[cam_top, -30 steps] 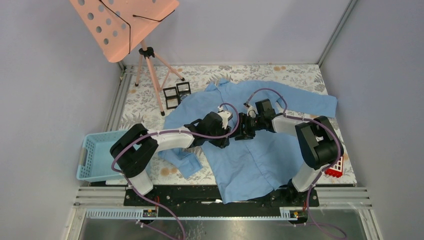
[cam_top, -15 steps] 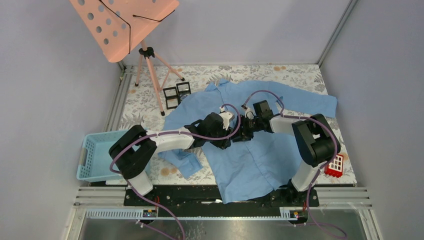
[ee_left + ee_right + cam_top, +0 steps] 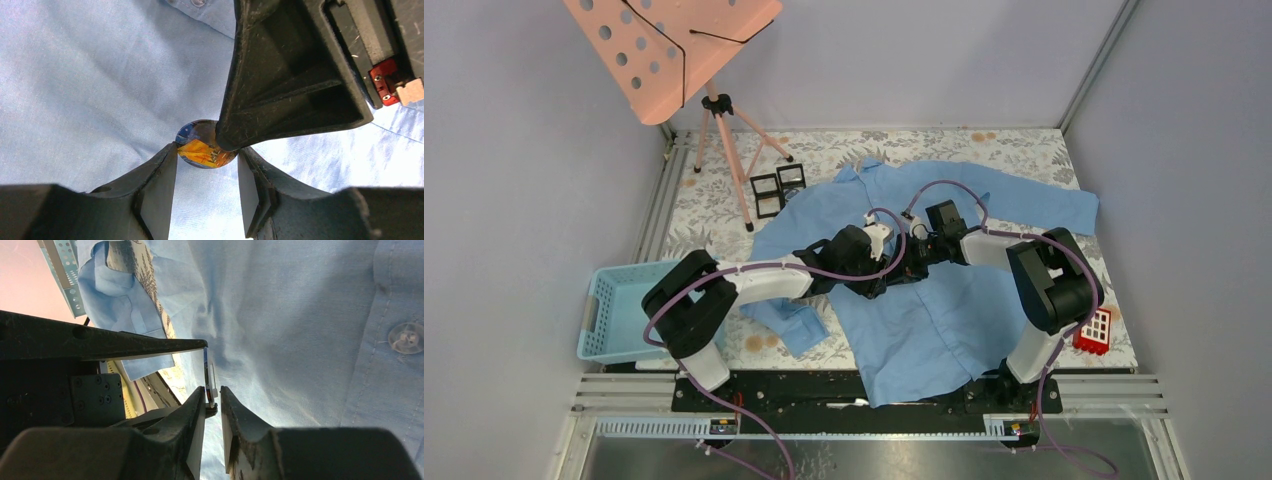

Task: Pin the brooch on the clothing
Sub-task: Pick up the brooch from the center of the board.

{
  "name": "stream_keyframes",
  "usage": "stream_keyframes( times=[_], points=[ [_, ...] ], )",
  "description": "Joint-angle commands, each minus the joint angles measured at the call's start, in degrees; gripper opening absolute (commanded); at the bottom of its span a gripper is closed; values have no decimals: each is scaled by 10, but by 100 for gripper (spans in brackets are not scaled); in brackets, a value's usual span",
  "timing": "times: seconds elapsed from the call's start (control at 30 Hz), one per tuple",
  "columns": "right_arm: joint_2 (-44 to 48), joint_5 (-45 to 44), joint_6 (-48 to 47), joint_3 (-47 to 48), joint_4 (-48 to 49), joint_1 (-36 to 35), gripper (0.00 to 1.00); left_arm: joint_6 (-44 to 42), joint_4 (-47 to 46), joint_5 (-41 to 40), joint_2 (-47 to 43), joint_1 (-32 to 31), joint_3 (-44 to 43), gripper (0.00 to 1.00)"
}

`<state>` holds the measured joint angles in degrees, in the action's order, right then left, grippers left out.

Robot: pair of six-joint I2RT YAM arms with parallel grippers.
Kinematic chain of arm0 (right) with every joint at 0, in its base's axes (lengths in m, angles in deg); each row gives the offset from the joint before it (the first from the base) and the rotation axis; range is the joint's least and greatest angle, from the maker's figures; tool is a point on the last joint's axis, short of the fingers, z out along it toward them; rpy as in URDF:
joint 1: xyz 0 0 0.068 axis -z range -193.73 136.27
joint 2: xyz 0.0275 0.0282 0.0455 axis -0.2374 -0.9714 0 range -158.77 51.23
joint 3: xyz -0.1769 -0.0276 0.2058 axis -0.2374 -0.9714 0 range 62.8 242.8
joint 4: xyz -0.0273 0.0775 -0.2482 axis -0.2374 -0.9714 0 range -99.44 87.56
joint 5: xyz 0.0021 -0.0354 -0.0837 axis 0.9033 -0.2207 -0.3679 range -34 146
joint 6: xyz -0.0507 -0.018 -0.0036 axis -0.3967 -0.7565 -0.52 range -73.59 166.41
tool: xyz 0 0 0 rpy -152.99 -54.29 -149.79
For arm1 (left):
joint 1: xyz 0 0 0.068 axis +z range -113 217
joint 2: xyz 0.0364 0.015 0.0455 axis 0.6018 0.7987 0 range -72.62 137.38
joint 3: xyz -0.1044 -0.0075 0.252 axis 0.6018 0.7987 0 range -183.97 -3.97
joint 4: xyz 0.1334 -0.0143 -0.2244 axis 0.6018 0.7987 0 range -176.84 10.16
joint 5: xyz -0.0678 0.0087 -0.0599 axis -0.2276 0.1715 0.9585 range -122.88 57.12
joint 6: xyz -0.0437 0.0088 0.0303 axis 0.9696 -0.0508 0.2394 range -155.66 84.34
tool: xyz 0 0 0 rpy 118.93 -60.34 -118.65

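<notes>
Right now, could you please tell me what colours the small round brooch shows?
The small round brooch is dark blue with orange-yellow, clearest in the left wrist view.

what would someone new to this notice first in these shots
The left gripper and right gripper meet tip to tip over the middle of the light blue shirt on the floral table, the left pinching a round blue-and-orange brooch. A pink music stand looms at the far left corner.

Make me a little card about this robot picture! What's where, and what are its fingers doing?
brooch: round, blue and orange, over the shirt
shirt: light blue, spread on the table
left fingers: pinching the brooch's edges
right fingers: almost closed beside the brooch; grip unclear
also there: blue basket, pink music stand
</notes>
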<state>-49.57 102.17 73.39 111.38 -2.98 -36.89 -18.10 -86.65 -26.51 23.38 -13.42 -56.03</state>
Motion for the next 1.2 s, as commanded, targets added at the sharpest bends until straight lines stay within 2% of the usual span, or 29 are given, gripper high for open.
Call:
stream_keyframes(
  times=[0.0,0.4,0.93,1.03,1.17],
  points=[
    [8,25,-7,10,0,-8,24,-10,-24,11,-23,-3,-19,41],
    [9,42,-11,6,19,-18,23,-13,-26,8,-30,-3,-20,41],
    [-5,29,-20,18,10,-27,29,-13,-27,8,-43,-3,-16,41],
    [-3,38,-16,16,13,-30,24,-14,-28,9,-41,-3,-17,41],
    [9,18,-16,12,10,-30,3,-11,-27,5,-39,-4,-16,43]
  ],
)
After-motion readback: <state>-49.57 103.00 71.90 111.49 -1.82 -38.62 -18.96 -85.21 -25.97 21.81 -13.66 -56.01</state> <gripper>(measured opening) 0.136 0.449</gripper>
